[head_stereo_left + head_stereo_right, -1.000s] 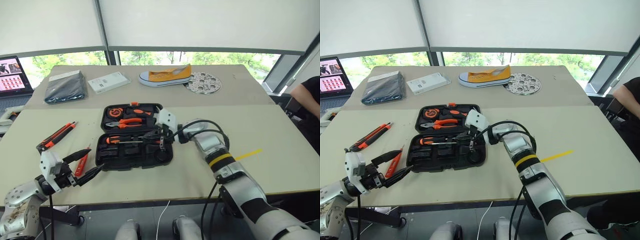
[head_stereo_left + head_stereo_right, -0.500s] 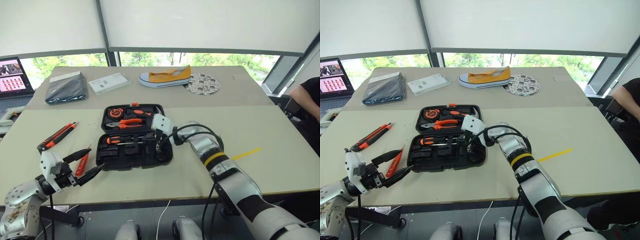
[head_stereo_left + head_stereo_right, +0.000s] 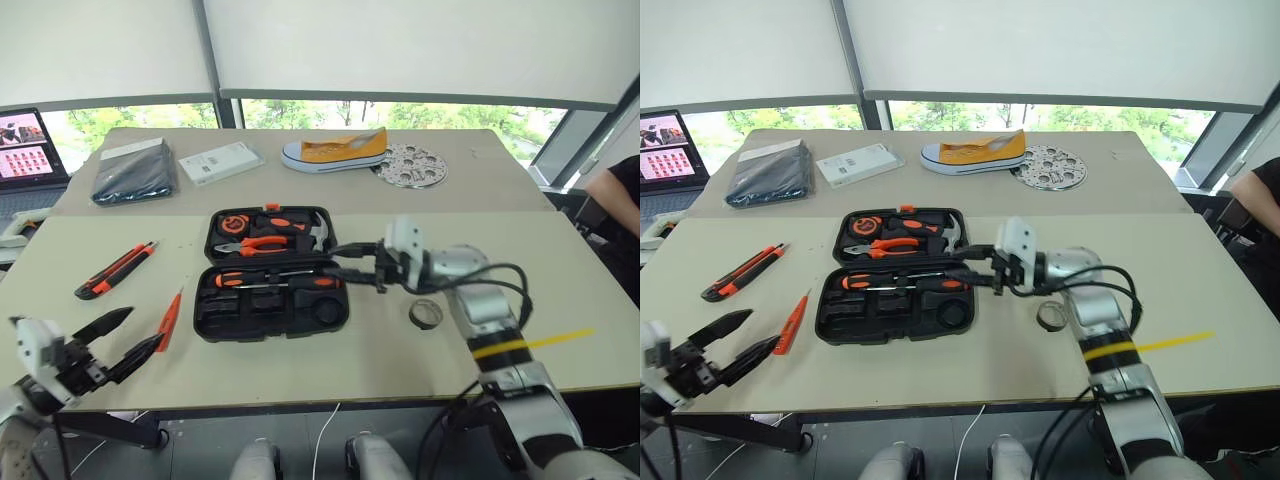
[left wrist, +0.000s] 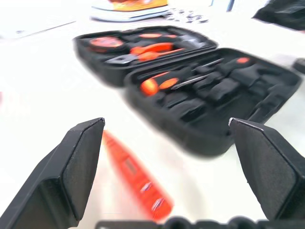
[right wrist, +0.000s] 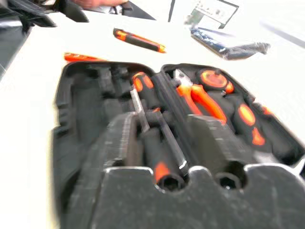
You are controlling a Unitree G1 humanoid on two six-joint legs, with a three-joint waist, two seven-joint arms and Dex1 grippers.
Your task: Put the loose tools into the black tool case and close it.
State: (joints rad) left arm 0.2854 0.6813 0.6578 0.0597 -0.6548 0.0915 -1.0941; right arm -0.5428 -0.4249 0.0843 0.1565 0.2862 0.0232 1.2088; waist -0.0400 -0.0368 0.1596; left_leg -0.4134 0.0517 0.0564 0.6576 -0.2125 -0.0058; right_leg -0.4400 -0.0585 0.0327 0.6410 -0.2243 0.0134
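The black tool case (image 3: 270, 332) lies open in the middle of the table. Two black-and-orange screwdrivers (image 3: 240, 279) rest in its near half. My right gripper (image 3: 336, 261) hovers level over the case's right end, open, holding nothing. Through its parted fingers the right wrist view shows a screwdriver handle (image 5: 159, 157) lying in the case. The small dark tape roll (image 3: 425, 314) sits on the table right of the case. Left of the case lie the slim orange tester screwdriver (image 3: 168, 318) and, farther left, the utility knife (image 3: 115, 270). My left gripper (image 3: 143, 327) is open and empty near the front left edge, close to the tester.
Pliers (image 3: 262, 243), a hammer and a tape measure fill the case's far half. At the back stand a yellow shoe (image 3: 335, 150), a perforated metal disc (image 3: 410, 165), a white box (image 3: 220, 162), a dark pouch (image 3: 133, 172) and a laptop (image 3: 30, 150). A person's arm (image 3: 620, 195) is at the right edge.
My right gripper opened, left a screwdriver in the case's near half and drew back to the right, uncovering the tape roll. My left gripper moved left, away from the case.
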